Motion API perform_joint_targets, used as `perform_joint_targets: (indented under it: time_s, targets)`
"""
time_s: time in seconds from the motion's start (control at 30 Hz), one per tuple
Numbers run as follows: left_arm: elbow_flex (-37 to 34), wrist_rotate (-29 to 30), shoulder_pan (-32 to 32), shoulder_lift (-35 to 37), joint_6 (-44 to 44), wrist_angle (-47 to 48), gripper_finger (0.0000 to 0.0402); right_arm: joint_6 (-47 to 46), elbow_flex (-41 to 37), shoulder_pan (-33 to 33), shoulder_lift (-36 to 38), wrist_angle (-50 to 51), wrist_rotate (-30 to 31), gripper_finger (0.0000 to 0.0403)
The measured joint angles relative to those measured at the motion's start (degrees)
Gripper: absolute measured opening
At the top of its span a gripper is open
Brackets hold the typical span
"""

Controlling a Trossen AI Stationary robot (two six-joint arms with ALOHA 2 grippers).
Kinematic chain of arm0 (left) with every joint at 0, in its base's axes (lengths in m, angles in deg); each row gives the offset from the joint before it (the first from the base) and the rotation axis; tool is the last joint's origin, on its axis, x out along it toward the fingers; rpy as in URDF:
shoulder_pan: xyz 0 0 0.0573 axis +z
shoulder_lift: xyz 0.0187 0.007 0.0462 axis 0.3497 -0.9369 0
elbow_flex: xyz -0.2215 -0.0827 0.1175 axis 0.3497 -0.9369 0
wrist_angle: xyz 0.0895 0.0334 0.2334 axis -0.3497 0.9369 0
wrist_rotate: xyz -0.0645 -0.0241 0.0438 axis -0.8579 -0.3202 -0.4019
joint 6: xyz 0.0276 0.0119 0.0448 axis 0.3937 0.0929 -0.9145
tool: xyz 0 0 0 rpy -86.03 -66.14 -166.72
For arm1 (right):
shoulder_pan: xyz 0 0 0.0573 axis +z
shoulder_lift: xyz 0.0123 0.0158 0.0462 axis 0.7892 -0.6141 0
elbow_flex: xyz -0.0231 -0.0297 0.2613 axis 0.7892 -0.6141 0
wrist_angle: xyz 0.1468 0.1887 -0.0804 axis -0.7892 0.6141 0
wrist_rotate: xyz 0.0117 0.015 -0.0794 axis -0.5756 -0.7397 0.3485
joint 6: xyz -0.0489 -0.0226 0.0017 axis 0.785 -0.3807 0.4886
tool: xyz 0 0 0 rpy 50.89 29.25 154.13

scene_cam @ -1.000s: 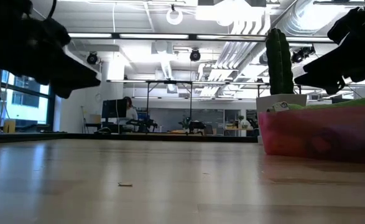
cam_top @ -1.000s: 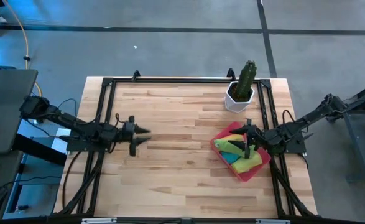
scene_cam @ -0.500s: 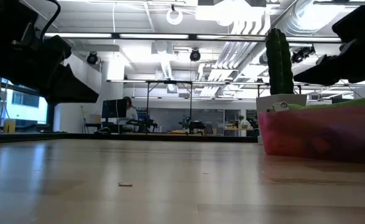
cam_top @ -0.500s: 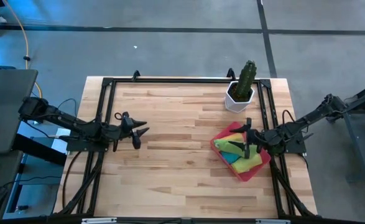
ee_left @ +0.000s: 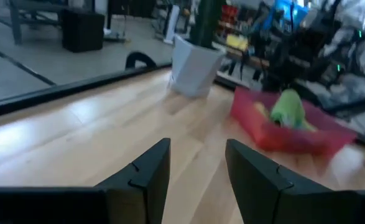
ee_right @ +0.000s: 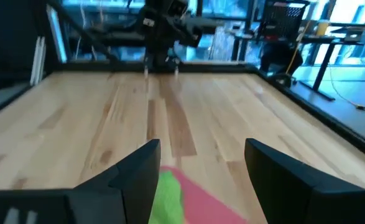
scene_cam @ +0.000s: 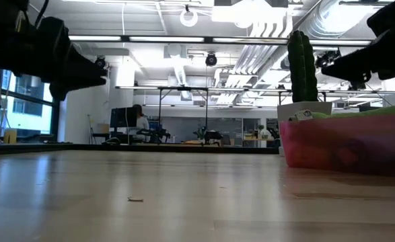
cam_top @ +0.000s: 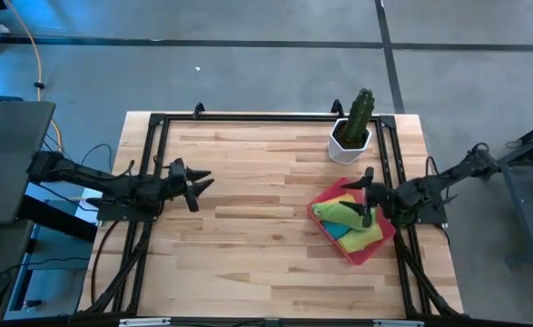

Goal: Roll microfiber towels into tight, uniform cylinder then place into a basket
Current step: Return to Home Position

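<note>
The pink-red basket [cam_top: 386,232] sits at the table's right side and holds rolled microfiber towels: a lime green one [cam_top: 337,213], a yellow one [cam_top: 366,239] and a teal one [cam_top: 338,230]. My right gripper [cam_top: 368,194] hovers open over the basket's right part, fingers pointing toward the table's left; its wrist view shows a green towel [ee_right: 167,196] and the basket [ee_right: 202,200] just below the fingers. My left gripper [cam_top: 193,182] hangs open above the bare table near the left edge, with nothing between its fingers [ee_left: 146,171]. It faces the cactus pot.
A white pot with a green cactus [cam_top: 351,134] stands at the far right, just behind the basket. A black frame [cam_top: 266,118] runs along the table's far and side edges. Bare wood [cam_top: 257,218] stretches between the two grippers.
My left gripper has moved toward the table's far edge, risen a little and rolled about its own axis. My right gripper has rolled and lifted slightly over the basket. The towels and basket have kept still.
</note>
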Motion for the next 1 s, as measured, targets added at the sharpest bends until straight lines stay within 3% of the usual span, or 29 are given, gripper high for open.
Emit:
perform_joint_targets:
  time_s: [0.3,0.6,1.0]
  targets:
    - [-0.02,-0.07,8.43,7.28,-0.03,-0.03,0.0145,0.02,0.0,-11.43,11.41,3.49,-5.07,0.0226]
    - [-0.02,-0.03,21.16,10.54,-0.02,-0.01,0.0145,0.04,0.0,-26.42,11.51,4.27,-5.15,0.0226]
    - [-0.02,0.19,33.4,22.7,-0.03,-0.01,0.0145,0.03,0.0,-43.55,11.53,4.3,-5.19,0.0226]
